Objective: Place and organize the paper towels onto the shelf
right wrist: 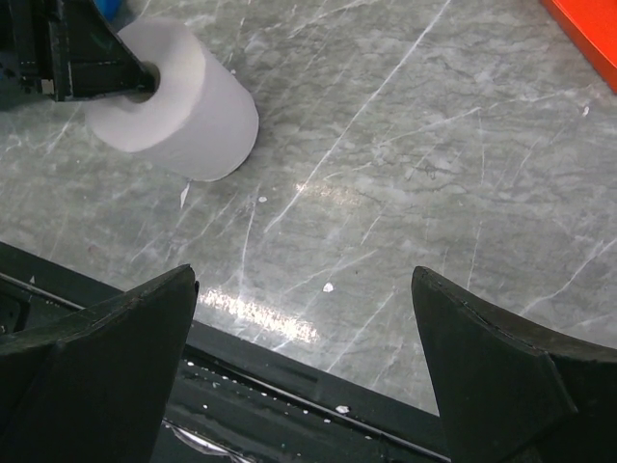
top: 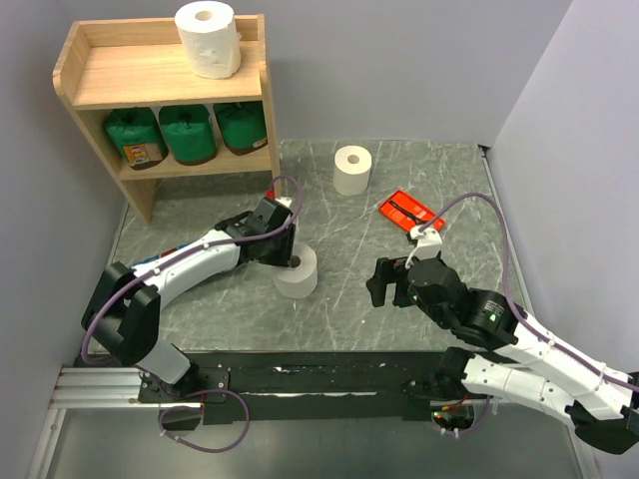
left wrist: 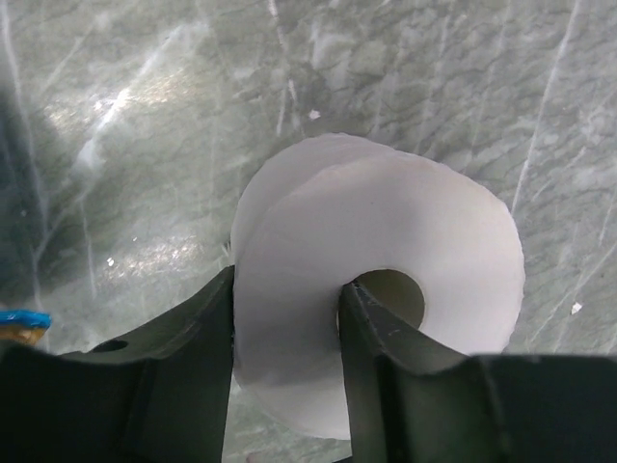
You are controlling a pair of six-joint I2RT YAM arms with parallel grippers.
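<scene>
Though three paper towels show, all plain white cylindrical rolls, only one is gripped. Three dark-green packages stand side by side on the lower tier of the light wooden shelf (top: 120,80); a first white roll (top: 208,38) stands on its top board, a second white roll (top: 351,170) upright on the grey marbled tabletop (top: 449,180). The third white roll (top: 297,274) stands on end mid-tabletop, axis vertical, tube opening up. The left gripper (top: 290,257) pinches its wall, one finger (left wrist: 371,357) inside the tube, one outside. The right gripper (right wrist: 304,309) hangs wide open, empty, to its right.
</scene>
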